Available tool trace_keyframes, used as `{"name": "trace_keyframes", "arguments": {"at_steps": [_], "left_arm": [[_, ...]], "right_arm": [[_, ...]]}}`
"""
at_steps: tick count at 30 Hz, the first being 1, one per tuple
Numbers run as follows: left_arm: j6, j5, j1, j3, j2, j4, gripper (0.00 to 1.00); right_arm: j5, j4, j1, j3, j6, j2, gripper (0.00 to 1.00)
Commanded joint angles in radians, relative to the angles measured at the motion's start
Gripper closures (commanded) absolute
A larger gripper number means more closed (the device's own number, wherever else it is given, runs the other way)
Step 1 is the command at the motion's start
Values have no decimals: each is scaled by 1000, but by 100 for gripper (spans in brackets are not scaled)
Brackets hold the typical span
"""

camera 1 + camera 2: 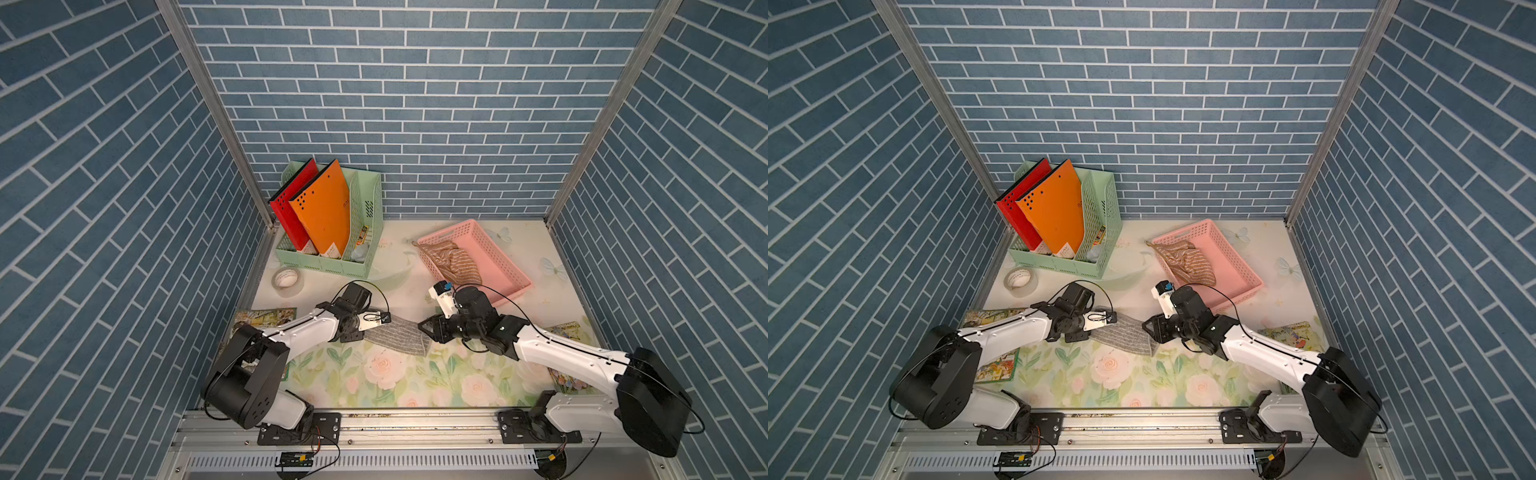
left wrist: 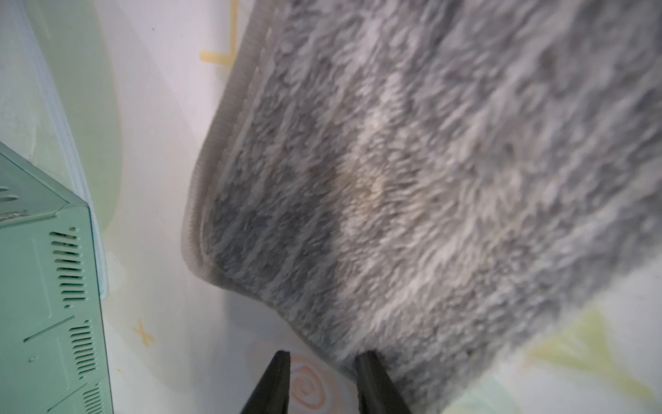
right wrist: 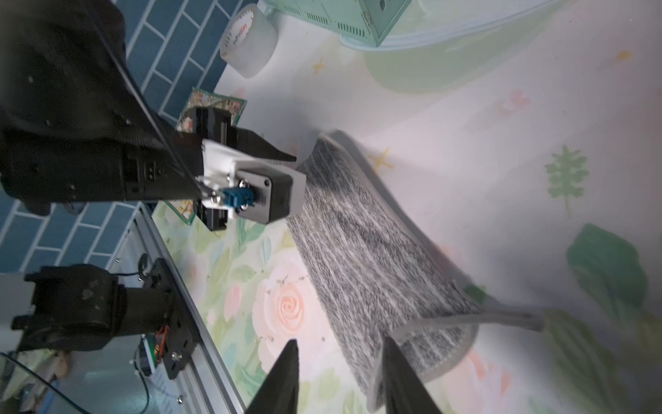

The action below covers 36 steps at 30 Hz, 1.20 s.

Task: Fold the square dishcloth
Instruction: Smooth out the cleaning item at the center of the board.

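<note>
The tape (image 3: 247,39) just beside the rack (image 1: 369,216) carries red lettering on its core, too blurred to read. Small print on the orange folder (image 1: 322,208) in the rack is also illegible. The grey cloth (image 1: 395,338) lies folded on the mat (image 1: 374,386), nearer the robot than the rack. The left gripper (image 2: 324,355) has its fingers apart, one tip at the cloth's edge and the other over bare mat. The right gripper (image 3: 340,342) also has its fingers apart, with the cloth's end below them.

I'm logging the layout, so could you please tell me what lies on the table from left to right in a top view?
First picture card → green file organizer → grey dishcloth → pink basket → second picture card.
</note>
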Motion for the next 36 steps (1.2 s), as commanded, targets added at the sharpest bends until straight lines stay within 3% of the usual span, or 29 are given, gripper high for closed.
{"name": "trace_keyframes", "arguments": {"at_steps": [1,5,10,17,20,24,26,29,32,36], "left_arm": [[15,-17,10,-13,-15,-62,63],[15,-16,12,-17,-12,-57,63],[17,-19,13,-14,-7,-46,63],[-8,-22,16,23,-14,-42,63],[-61,41,22,88,-30,-79,63],[-122,188,23,207,-71,-203,62],[-157,248,23,243,-69,-238,61],[-227,291,23,249,-34,-221,61],[-288,278,24,200,9,-134,62],[-322,230,31,153,62,-25,62]], "right_arm": [[-137,142,-13,6,72,134,75],[-149,162,-13,-49,97,160,86],[-119,121,-10,-160,110,127,94],[-48,33,19,-254,126,51,96],[-48,-25,25,-233,112,11,98],[-65,-149,14,-91,59,-124,95],[-91,-104,-3,-36,63,-86,93],[-161,20,-9,25,96,107,96],[-200,170,-2,29,146,235,98],[-185,240,14,-51,188,258,99]]}}
